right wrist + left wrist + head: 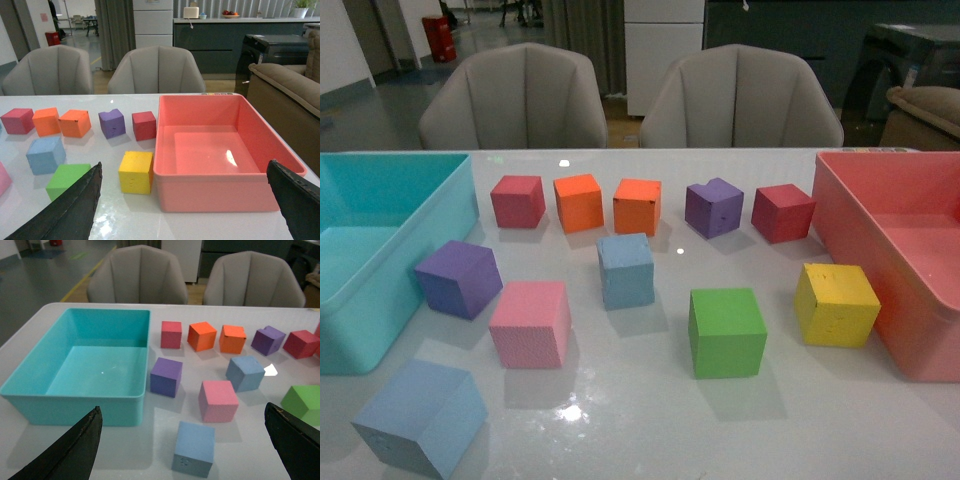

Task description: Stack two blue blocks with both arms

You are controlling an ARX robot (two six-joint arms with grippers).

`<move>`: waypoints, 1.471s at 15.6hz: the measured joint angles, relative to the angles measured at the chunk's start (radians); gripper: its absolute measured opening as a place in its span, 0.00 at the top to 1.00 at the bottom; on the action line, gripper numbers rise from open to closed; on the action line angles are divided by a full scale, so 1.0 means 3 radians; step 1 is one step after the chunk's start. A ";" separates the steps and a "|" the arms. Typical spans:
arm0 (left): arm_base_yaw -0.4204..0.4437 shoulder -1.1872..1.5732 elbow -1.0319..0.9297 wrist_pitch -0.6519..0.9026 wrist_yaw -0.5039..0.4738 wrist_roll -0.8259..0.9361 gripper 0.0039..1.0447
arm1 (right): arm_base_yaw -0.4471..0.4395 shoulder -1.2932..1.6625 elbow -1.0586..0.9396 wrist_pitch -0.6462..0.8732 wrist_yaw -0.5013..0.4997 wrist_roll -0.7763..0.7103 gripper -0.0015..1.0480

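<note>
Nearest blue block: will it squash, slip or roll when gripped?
The nearest blue block looks matte and dented, so probably light, squashy foam. Flat faces: unlikely to roll. On the glossy table it may slide if pushed.

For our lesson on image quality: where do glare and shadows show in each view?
Front view: a glare spot on the table before the pink block, shadows falling toward the camera. Left wrist view: a bright patch beside the farther blue block. Right wrist view: a reflection inside the red bin.
</note>
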 joint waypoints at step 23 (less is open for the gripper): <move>0.0289 0.4880 0.0875 0.1829 0.1175 0.0629 0.06 | 0.0000 0.0000 0.0000 0.0000 0.0000 -0.0001 0.06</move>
